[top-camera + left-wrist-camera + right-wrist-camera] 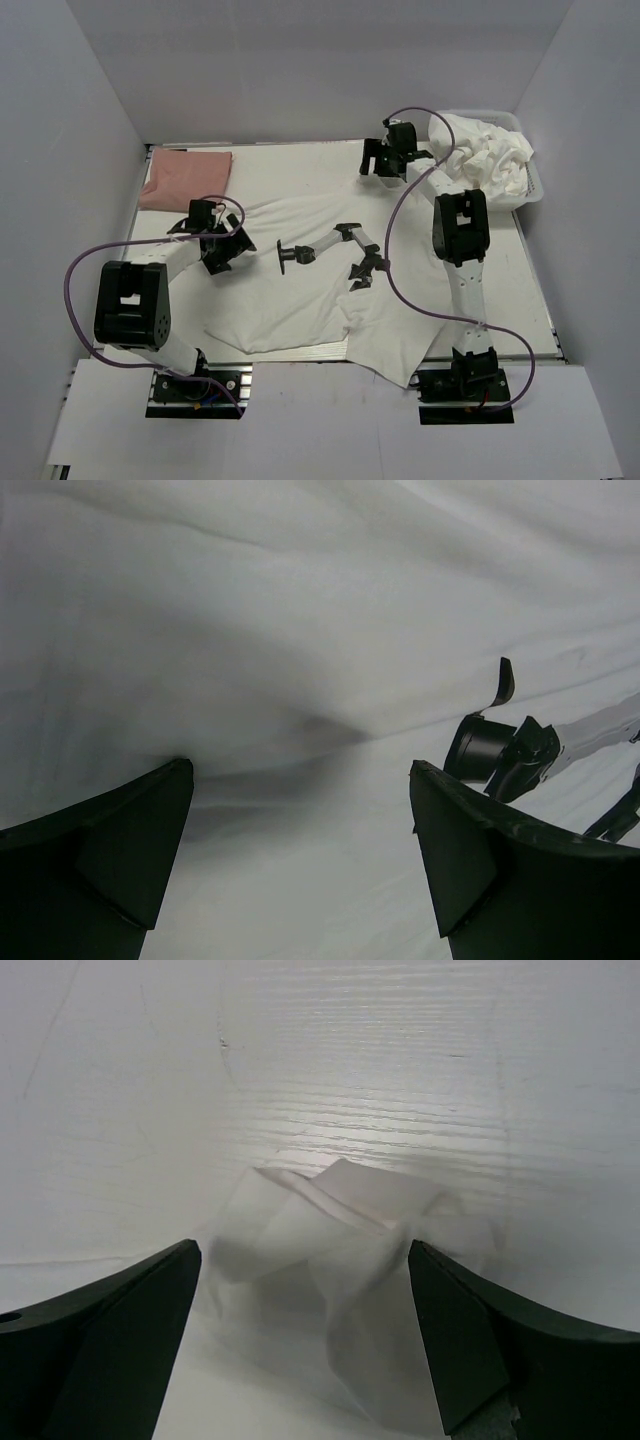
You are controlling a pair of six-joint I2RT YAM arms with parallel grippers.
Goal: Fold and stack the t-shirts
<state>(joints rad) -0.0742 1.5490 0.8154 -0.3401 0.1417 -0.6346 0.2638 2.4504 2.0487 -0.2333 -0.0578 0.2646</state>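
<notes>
Top: white shirt [300, 300] is spread mid-table [520, 290], creased, with its near-right corner spilling past the table edge. A folded pink shirt [185, 180] sits just off its far-left corner, probably the start of the stack. A basket [538, 185] off its far-right corner is heaped with crumpled white cloth [485, 155], likely the queue. Left gripper [228, 252] is over the white shirt's left side and right gripper [383, 165] is at its far edge. My guess is two pick points for a fold. A black-and-grey jointed robot arm is printed on the shirt's middle.

Left wrist: jaws are spread with nothing between them. Soft matte fabric with shallow ripples lies below.

Right wrist: jaws are spread wide, holding nothing. A thin crumpled cloth edge [340, 1220] lies between them on the grained table. It's likely the white shirt's edge, unconfirmed.
</notes>
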